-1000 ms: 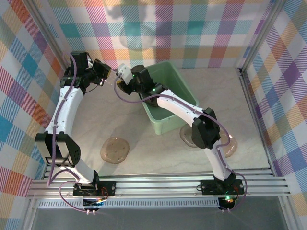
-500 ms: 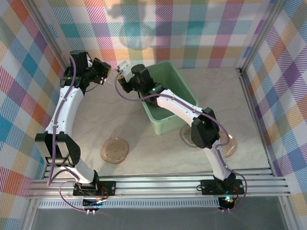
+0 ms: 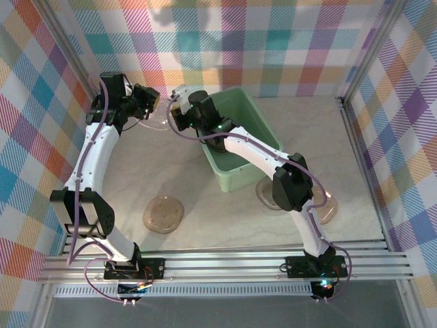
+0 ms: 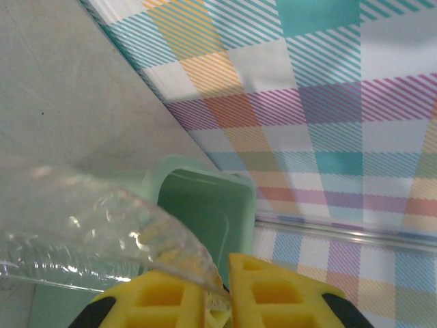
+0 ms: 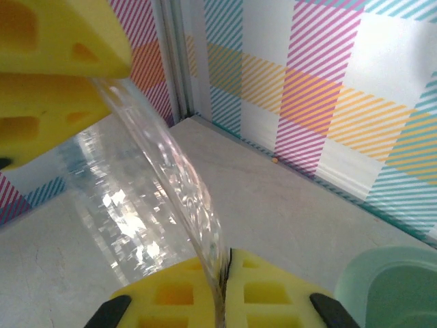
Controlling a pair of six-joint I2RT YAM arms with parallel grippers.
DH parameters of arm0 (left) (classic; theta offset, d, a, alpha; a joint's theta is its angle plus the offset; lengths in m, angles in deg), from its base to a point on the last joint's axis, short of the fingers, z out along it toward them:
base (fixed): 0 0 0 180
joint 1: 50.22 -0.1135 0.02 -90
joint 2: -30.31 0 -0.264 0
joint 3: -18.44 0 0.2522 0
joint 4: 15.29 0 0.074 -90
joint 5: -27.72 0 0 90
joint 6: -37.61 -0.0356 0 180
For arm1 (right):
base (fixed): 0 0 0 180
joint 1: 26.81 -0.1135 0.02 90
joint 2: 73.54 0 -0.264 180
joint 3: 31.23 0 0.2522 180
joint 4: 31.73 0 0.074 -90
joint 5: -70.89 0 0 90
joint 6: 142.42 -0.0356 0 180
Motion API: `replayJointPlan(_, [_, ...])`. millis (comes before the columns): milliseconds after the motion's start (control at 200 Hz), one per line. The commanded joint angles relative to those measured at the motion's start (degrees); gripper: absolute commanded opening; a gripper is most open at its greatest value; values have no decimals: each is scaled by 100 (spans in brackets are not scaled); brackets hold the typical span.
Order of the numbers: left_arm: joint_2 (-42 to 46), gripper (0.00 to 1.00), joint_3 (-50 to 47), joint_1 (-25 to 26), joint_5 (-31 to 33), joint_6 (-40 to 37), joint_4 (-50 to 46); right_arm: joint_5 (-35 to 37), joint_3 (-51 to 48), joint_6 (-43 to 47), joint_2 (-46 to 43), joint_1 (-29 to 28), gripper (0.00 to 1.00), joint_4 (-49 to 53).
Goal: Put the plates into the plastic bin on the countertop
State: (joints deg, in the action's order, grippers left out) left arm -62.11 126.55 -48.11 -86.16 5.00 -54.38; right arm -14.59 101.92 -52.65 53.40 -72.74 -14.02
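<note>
Gripping plate [image 5: 157, 178]: right claw [image 5: 224, 263], seemingly left claw [image 4: 222, 277]

Plaid walls [image 3: 273, 41] (pastel checks) enclose three sides; aluminium rails [image 3: 225, 263] run along the near edge.

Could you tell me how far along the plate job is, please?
Done: one plate is visible in the plastic bin. In hand: the right gripper clamps a plate whose opposite edge sits in the left gripper, beside the bin. Left: at least three plates on the countertop.

The bin [image 3: 240, 176] is mint-green, the plate [image 3: 164, 213] clear, the walls [image 3: 273, 48] plaid.
</note>
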Motion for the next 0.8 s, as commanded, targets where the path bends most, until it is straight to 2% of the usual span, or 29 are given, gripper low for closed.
replayJointPlan(0, [20, 23, 251, 62, -171, -164, 109, -203, 260, -381, -229, -29, 0, -123])
replayJointPlan(185, [166, 43, 358, 53, -2, -377, 117, -253, 393, -759, -274, 65, 0, 40])
replayJointPlan(450, [450, 62, 765, 35, 627, -1308, -458, -354, 902, -1343, -224, 279, 0, 672])
replayJointPlan(610, [421, 67, 1035, 13, 641, -1662, -524, -271, 1443, -1769, -64, 451, 0, 1431])
replayJointPlan(795, [313, 68, 1217, -8, 519, -1937, -423, -22, 1483, -2107, -195, 623, 0, 1792])
